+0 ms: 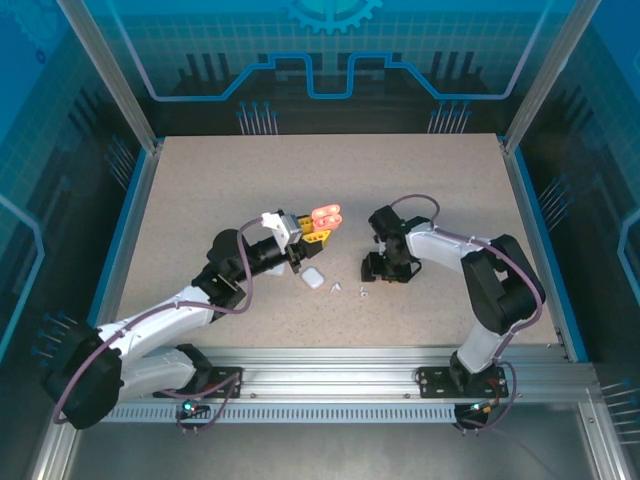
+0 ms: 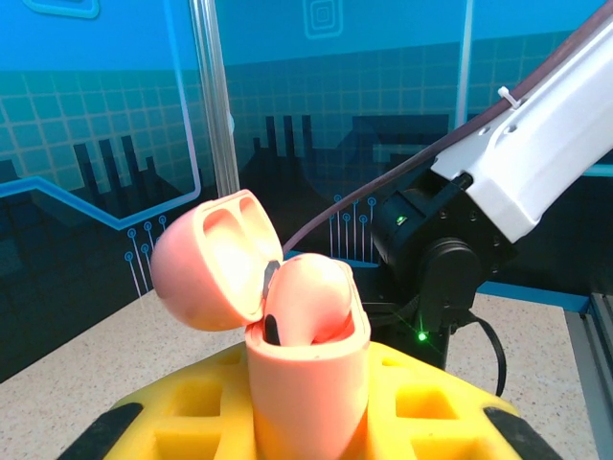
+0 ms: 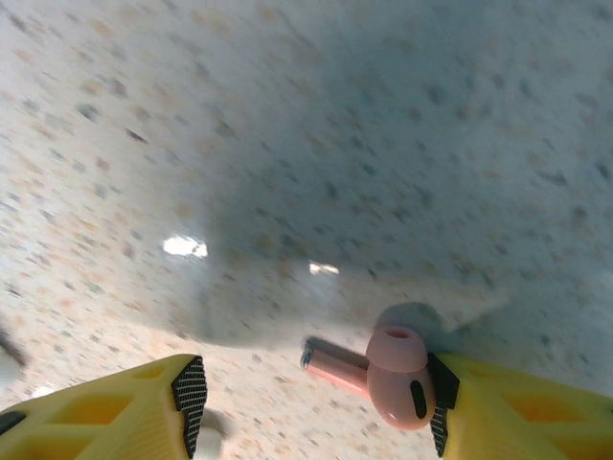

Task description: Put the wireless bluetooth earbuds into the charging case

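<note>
Top view: the task is being judged as partly done at best. The pink case (image 1: 327, 217) is being held at frame centre with its lid open by the left claw (image 1: 308, 234), which is clamped shut on it. A white case (image 1: 313, 279) is lying on the table (image 1: 200, 200) just below; whether it is open cannot be told. Small white earbuds (image 1: 336, 288) are lying loose just right of it, not yet cased. The right claw (image 1: 385, 265) is being held low over the table, right of centre.

Left wrist view: the pink case body (image 2: 311, 383) is being gripped at lower centre between the yellow fingers (image 2: 192, 422), with the lid (image 2: 206, 259) swung to the left. The lid hollows are showing bare. A rounded pink lump is standing up in the body; it is being judged as possibly one earbud already seated, but this cannot be told for sure.

Right wrist view: a pink earbud (image 3: 393, 374) is lying on the table at lower right, stem pointing left and bulb touching the right-hand pad (image 3: 438, 402). The other pad (image 3: 189, 388) is well apart at lower left, so the jaws are being held wide and nothing is gripped.

Left to do, by judgement: this pink earbud is to be picked up and put in the pink case, and the white ones are to be cased too.
</note>
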Action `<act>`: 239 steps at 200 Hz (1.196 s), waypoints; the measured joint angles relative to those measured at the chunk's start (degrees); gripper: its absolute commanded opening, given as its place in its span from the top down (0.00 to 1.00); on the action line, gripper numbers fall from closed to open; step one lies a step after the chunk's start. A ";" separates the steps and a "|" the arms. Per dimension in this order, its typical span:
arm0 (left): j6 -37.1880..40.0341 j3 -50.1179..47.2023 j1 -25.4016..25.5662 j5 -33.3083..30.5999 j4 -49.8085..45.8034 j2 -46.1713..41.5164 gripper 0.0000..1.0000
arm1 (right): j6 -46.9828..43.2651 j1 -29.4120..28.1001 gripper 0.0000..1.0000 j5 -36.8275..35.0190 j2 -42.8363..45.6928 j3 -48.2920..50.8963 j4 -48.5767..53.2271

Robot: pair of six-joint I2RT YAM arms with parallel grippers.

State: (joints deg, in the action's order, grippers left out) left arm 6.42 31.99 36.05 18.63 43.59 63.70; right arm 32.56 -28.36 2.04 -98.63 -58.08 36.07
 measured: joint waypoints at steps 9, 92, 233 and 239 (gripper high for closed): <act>0.02 0.00 0.00 0.00 -0.09 0.00 0.88 | -0.20 -0.31 0.36 -0.07 -0.33 -0.68 -0.59; 0.17 0.00 0.00 0.00 -0.55 0.00 0.88 | -1.29 -1.79 0.35 0.39 -1.29 -1.97 -3.17; 0.22 0.00 0.00 -0.02 -1.33 -0.02 0.88 | 0.09 -2.89 0.46 -4.15 -2.43 -4.94 1.44; 0.22 0.00 0.00 -0.02 -1.33 -0.02 0.88 | 0.46 -2.89 0.46 -3.76 -2.43 -4.94 1.36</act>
State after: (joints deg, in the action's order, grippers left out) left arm 6.63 31.99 36.05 18.61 42.26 63.68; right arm 33.01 -31.24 -1.72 -101.06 -63.02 37.43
